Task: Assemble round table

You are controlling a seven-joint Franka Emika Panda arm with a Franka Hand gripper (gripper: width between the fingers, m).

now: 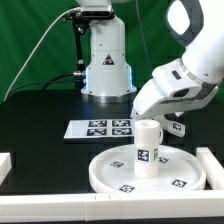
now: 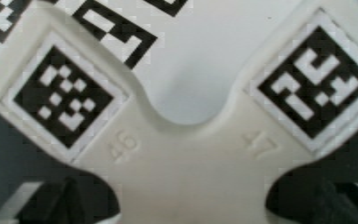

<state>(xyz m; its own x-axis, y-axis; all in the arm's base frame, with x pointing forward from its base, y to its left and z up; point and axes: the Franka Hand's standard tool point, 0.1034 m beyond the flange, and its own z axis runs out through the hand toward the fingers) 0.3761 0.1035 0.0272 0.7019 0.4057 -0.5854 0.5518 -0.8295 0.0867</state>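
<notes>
White plastic cross-shaped base (image 2: 179, 150), mid-right in the exterior view near the white round rimmed disc (image 1: 110, 168), looks light, stiff and slick, so I'd pinch one arm's flat sides with the wide-open hand (image 2: 190, 205).

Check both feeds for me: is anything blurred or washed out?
Wrist view: the cross-shaped base fills the frame, soft and out of focus, tag edges fuzzy. Exterior view: sharp enough, but the white disc looks bright against the dark table.
</notes>
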